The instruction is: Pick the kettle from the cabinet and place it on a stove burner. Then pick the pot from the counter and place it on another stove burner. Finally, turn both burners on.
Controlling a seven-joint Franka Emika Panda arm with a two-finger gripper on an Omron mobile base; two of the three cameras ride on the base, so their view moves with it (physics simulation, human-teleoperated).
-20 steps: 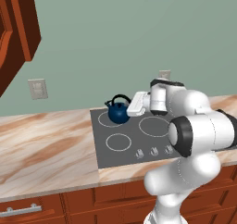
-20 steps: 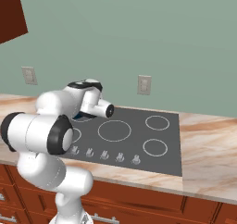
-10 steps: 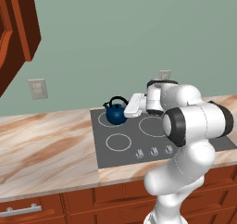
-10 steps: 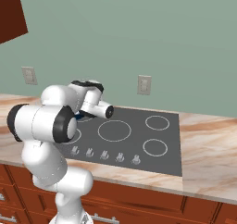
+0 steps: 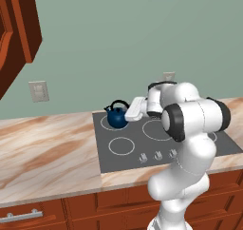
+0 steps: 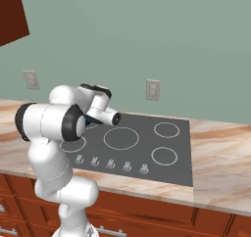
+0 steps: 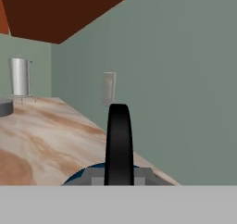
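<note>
You have the kettle point(image 5: 116, 117) standing on the dark cooktop point(image 5: 142, 143), on its rear burner at the end nearest the long stretch of counter point(image 5: 47, 153), close under the green wall. In the left base view you see its dark-blue body and arched black handle just ahead of the gripper point(image 5: 129, 114), whose white hand reaches in level from the side. The right base view hides most of that: the arm's own elbow and wrist cover the kettle there, and what you get instead is the four other white burner rings point(image 6: 121, 138) and the row of small knobs point(image 6: 110, 165) along the cooktop's front edge. The hand view tells you what neither base view does: the handle point(image 7: 119, 142) rises as a black bar straight up between the jaws, with a sliver of the blue kettle body point(image 7: 83, 176) just below it, so the jaws are drawn narrow and closed on the handle. Out beyond the jaws in that view, far down the marbled counter, you see the edge of the grey pot point(image 7: 5, 106), with the upright paper-towel roll point(image 7: 19, 77) on its stand just behind it; what lies inside the pot you cannot tell from here. Above them hangs the underside of the reddish-brown cabinet point(image 7: 55, 10), and a wall outlet point(image 7: 109, 88) sits on the green wall just past the handle.
</note>
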